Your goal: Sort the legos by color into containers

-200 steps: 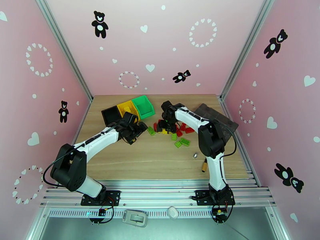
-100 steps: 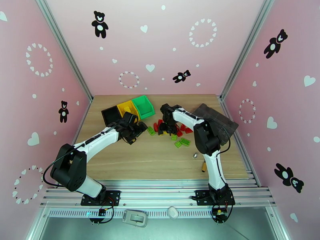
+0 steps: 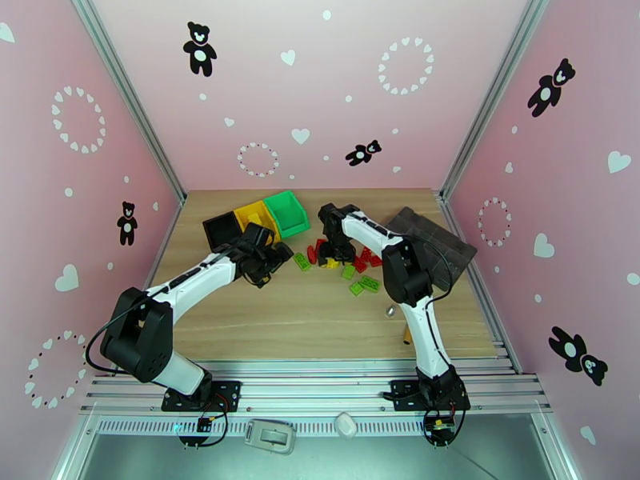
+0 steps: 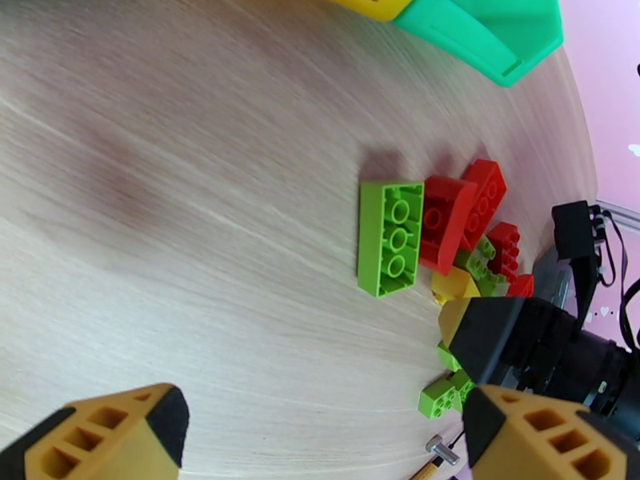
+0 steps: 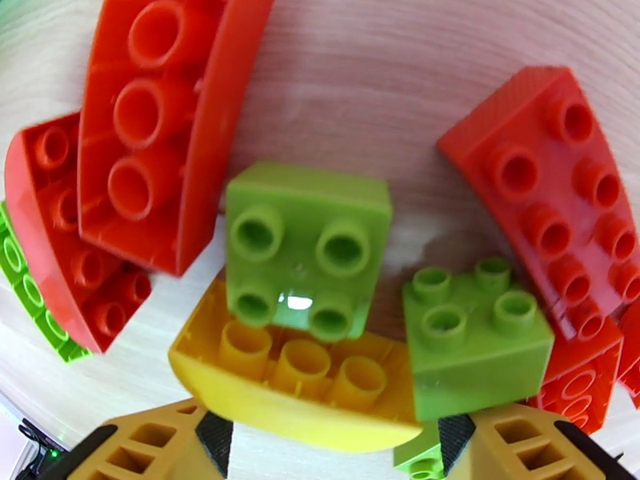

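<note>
While the right gripper point(image 3: 331, 254) has crept across the pile toward the green bin point(image 3: 286, 212) over the last second, its elbow folding the same way, it now hangs low over the legos point(image 3: 340, 264) heaped just to the near right of that bin. Its jaws have been parting and stand apart in the wrist view, straddling a curved yellow brick point(image 5: 296, 390) with a light green square brick point(image 5: 308, 250) lying against it. Whether the pads touch the yellow one I cannot tell, and nothing is lifted. I judge this as lining up a pick, so the sorting looks hardly begun: every brick I can see lies on the table, except a yellow one in the yellow bin.

The left gripper point(image 3: 274, 262) has barely shifted. It waits just on the near side of the green bin, jaws spread wide and empty. The yellow bin point(image 3: 254, 214) and black bin point(image 3: 220, 230) continue the row from the green bin's left.

The table point(image 3: 304, 322) is pale wood grain, flat and matt. A dark grey tray point(image 3: 432, 238) lies well to the right of the green bin. Pink walls point(image 3: 320, 90) printed with black teddy bears and white hearts close in the cell.
</note>
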Robot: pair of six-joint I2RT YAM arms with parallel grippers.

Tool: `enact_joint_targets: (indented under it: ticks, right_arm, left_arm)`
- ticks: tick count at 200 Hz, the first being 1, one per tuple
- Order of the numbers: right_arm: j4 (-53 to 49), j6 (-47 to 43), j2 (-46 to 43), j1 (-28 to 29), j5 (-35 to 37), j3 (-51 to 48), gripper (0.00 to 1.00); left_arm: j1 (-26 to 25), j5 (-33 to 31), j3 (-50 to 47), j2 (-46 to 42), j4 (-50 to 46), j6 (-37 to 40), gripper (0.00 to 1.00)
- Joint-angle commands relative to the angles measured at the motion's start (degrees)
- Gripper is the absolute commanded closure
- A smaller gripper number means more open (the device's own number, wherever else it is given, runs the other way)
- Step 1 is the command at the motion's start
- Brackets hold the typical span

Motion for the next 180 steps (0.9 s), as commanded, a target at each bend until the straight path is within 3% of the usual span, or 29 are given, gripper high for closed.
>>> enact_joint_targets:
  ticks: [1, 61, 180]
  right_arm:
    - [-2.87, -0.67, 2.53, -0.57, 0.74, 3.73, 0.27]
    - [-3.34, 0.56, 4.59, -0.59, -2.37, 7.5, 0.31]
    - [-1.33, 3.74, 4.12, 1.62, -3.34, 5.46, 0.56]
  left_arm:
    - [0.53, 0.25, 1.83, 0.48, -1.42, 1.11, 0.04]
    - [1.0, 0.48, 1.93, 0.33, -2.02, 1.56, 0.04]
    - [2.43, 0.03, -0.85, -3.86, -2.27, 1.42, 0.04]
